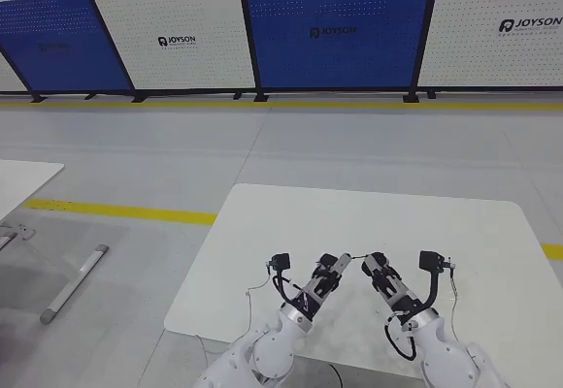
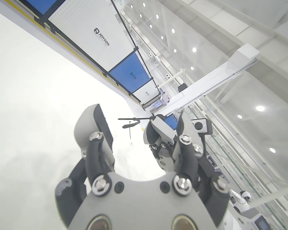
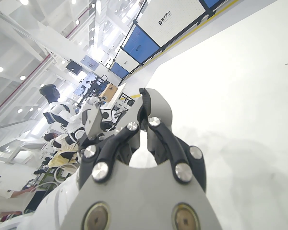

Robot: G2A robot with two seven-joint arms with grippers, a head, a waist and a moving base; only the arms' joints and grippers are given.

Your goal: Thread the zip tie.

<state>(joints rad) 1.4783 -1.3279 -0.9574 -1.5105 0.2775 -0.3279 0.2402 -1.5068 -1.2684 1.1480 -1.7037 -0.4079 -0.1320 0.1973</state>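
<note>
In the left wrist view a thin black zip tie [image 2: 134, 119] sticks out sideways from the tips of my right gripper [image 2: 154, 118], with a short strand hanging down from it. My right gripper [image 3: 143, 95] is shut on the tie, though its closed fingers hide the strap in its own view. My left gripper [image 2: 138, 113] is open, and the zip tie's free end lies between its spread fingers [image 2: 99, 123]. From above, both grippers hover close together over the near part of the white table [image 1: 408, 218]: left [image 1: 328, 264], right [image 1: 372, 263], a faint dark line [image 1: 353, 257] between them.
The table's front edge lies just under the arms, with bare tabletop beyond and to the right. A second white table [image 1: 10, 184] stands at far left. A grey bar [image 1: 73, 283] lies on the floor. Blue and white partition panels [image 1: 340, 44] line the back.
</note>
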